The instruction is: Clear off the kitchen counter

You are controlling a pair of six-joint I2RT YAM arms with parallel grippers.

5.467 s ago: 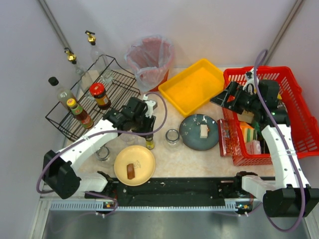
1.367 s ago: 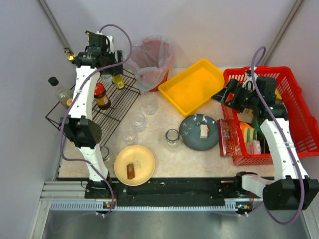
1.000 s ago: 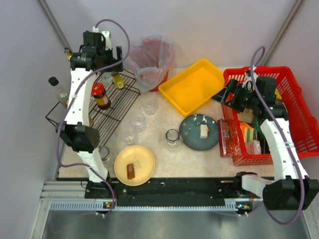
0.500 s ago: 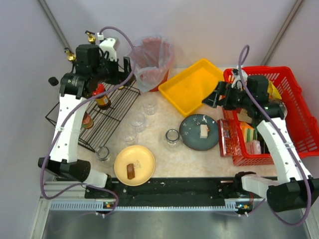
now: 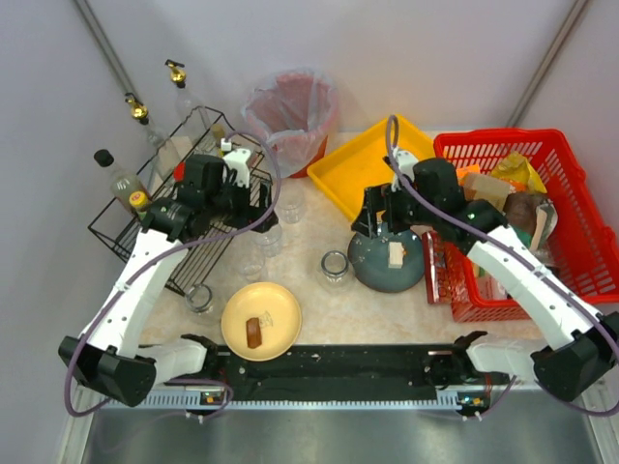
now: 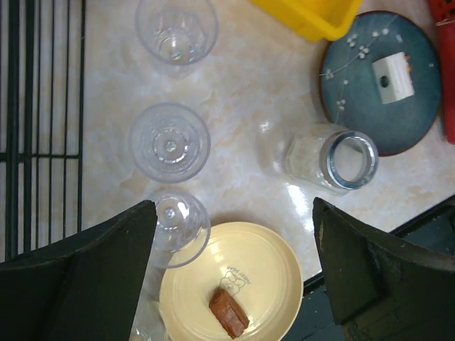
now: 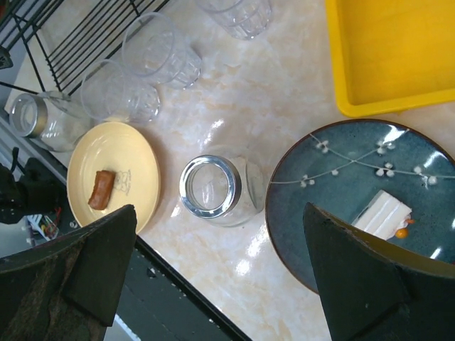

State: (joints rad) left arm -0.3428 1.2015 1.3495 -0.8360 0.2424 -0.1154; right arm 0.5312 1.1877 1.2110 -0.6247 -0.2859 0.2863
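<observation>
The kitchen counter (image 5: 319,307) is pale marble with a black rail at its near edge. On it stand a yellow plate (image 5: 261,321) with a brown piece (image 6: 229,312), a teal plate (image 5: 387,259) with a white piece (image 7: 384,213), a glass jar (image 5: 335,267) and three clear glasses (image 6: 170,142). My left gripper (image 5: 259,198) hangs open above the glasses and the yellow plate (image 6: 231,280), holding nothing. Above the jar (image 7: 217,190) and the teal plate's (image 7: 362,199) left edge, my right gripper (image 5: 372,220) stands open and empty.
A black wire rack (image 5: 164,227) with bottles stands at the left, and a small jar (image 5: 200,298) sits by its front corner. At the back are a lined bin (image 5: 290,116) and a yellow tray (image 5: 372,169). A red basket (image 5: 566,222) with packets fills the right.
My left arm has moved from the back of the rack to above the glasses. The right arm has moved left from the basket to over the teal plate. Both stay open.
</observation>
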